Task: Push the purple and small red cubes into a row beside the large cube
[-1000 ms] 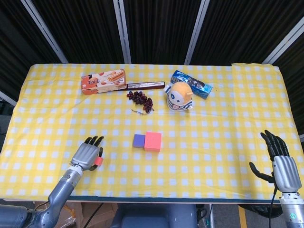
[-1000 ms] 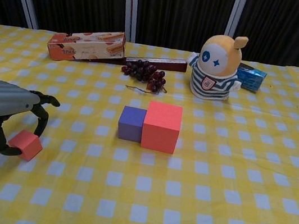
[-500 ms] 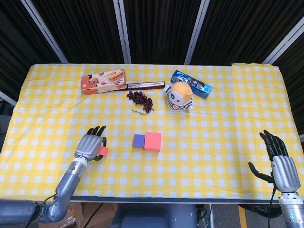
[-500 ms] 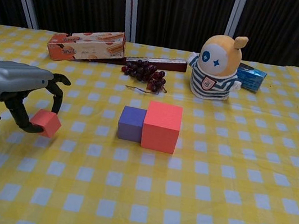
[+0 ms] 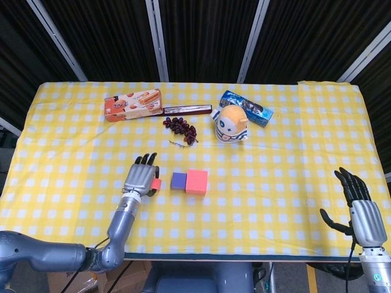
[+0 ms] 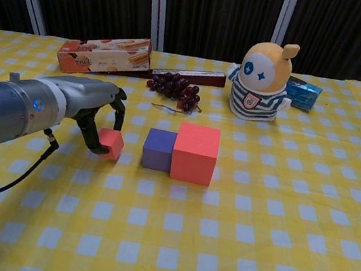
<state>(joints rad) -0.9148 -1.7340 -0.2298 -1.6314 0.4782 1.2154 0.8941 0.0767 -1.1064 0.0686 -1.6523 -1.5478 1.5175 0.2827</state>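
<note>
The large red cube (image 5: 197, 181) (image 6: 195, 153) sits mid-table with the purple cube (image 5: 178, 180) (image 6: 159, 150) touching its left face. The small red cube (image 5: 156, 184) (image 6: 111, 144) is held in my left hand a short gap left of the purple cube. My left hand (image 5: 142, 177) (image 6: 95, 112) arches over it, thumb against its left side and fingers curled over its top, so the cube sits between them. My right hand (image 5: 361, 207) stays near the table's front right corner, fingers spread and holding nothing; only the head view shows it.
Along the back stand a biscuit box (image 5: 132, 105) (image 6: 104, 54), a dark bar (image 5: 186, 110), grapes (image 5: 180, 128) (image 6: 174, 86), a plush toy (image 5: 231, 124) (image 6: 261, 83) and a blue packet (image 5: 246, 108) (image 6: 302, 93). The yellow checked cloth (image 5: 275, 183) covers the table.
My left hand has carried the small red cube from the front left toward the right and a little back, up near the purple cube. The right hand has barely moved.
</note>
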